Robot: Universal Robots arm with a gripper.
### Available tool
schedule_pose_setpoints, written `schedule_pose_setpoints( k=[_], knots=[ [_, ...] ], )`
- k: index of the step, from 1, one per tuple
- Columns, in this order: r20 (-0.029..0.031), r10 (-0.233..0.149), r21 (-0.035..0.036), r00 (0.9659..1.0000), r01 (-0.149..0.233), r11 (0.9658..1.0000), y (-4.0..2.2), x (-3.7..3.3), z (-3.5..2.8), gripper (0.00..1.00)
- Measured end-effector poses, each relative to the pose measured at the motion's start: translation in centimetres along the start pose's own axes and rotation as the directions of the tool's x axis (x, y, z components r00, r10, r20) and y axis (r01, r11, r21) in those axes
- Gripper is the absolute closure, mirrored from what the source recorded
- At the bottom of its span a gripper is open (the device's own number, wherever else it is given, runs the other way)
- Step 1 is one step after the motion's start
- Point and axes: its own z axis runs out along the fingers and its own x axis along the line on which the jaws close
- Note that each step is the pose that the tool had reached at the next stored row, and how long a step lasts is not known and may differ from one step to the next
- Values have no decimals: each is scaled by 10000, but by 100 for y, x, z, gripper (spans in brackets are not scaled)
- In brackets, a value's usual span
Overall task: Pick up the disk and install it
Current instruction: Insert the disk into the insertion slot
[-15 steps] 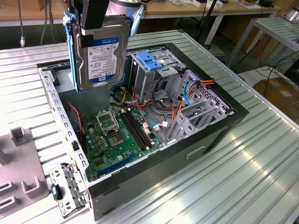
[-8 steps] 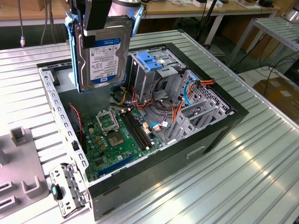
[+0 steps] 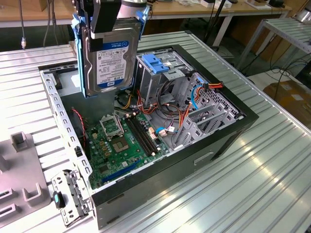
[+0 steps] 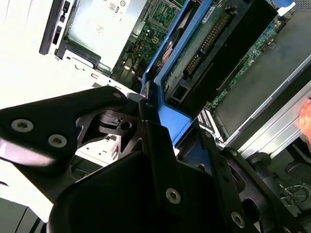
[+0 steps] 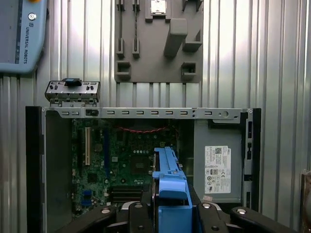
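Grip first: my gripper [image 3: 108, 17] is clamped on the disk [image 3: 111, 56], pinching the flat faces at its upper end. The second wrist view shows the same hold, with the disk [image 4: 228, 39] running away from my wrist. The disk hangs below me with its long axis close to vertical, label face outward, and its lower edge is clear of everything inside the case [image 3: 228, 131].

Just beside that lower edge, toward the exterior view's right, stands the drive cage [image 3: 167, 90], topped by its light-blue latch plate [image 3: 156, 63]. I judge the cage and the disk to be near but apart.

Loose red, orange and yellow cables [image 3: 167, 114] crowd the foot of the cage, so room there looks tight. The motherboard [image 3: 119, 143] lies open beneath.

In the first wrist view the disk [image 5: 170, 179] sits between the board and the power supply [image 5: 218, 165]. Past the case's far rail is the ribbed table [image 5: 272, 58] and a grey fixture [image 5: 160, 48].
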Motion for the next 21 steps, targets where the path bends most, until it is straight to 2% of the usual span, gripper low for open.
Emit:
schedule_pose_setpoints(
  k=[16,21],
  knots=[
    [-29,-1,0,10000,1,10000,-77,86,1,63],
    [-29,-1,0,10000,1,10000,-99,155,1,63]
  ],
)
